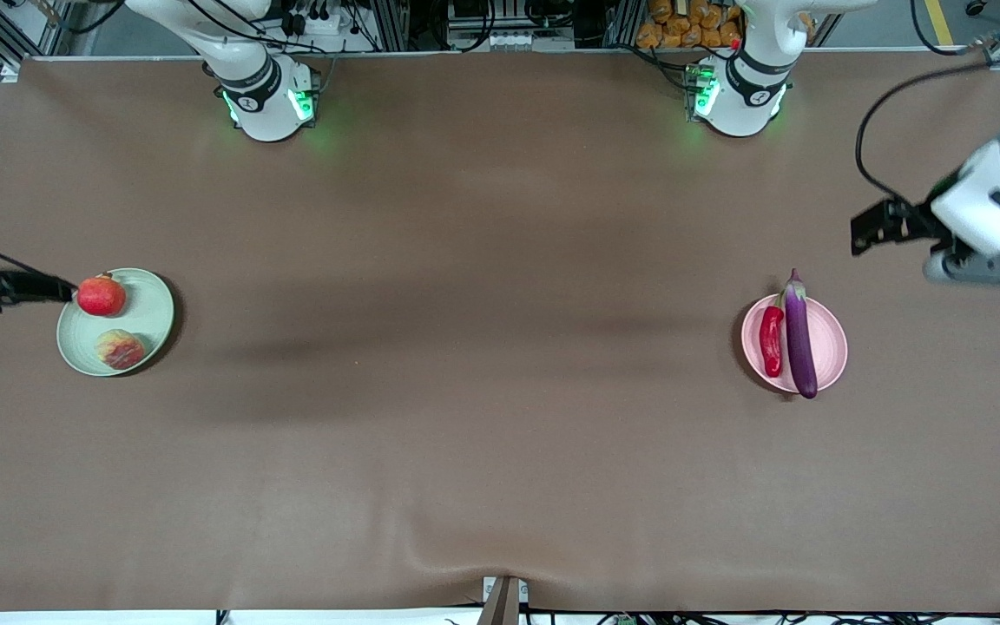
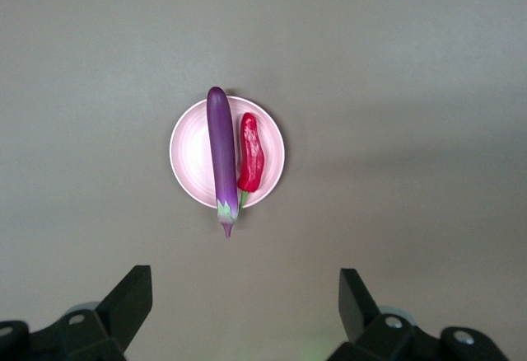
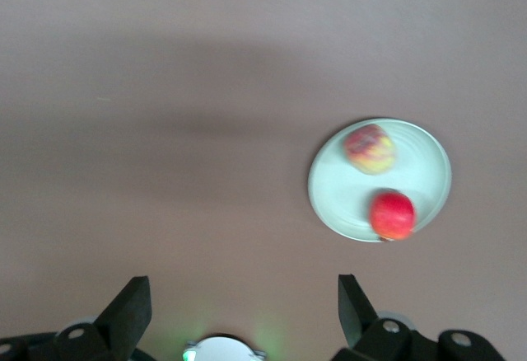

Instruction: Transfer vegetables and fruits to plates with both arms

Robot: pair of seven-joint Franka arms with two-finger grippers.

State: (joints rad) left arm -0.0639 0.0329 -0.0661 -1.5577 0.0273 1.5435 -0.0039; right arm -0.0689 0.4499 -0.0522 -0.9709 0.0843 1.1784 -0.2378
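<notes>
At the right arm's end of the table, the pale green plate (image 1: 153, 299) held 2 fruits: the red pomegranate (image 1: 101, 296) and, nearer the front camera, the blotchy peach (image 1: 121, 350). My right gripper (image 3: 239, 307) hung up beside that plate, fingers spread wide and holding nothing. At the left arm's end, the pale pink plate (image 1: 830, 347) carried the red chili (image 1: 772, 340) and the purple eggplant (image 1: 799, 337) side by side, the eggplant overhanging the rim at both ends. My left gripper (image 2: 244, 302) hovered beside it, fingers wide apart, empty.
</notes>
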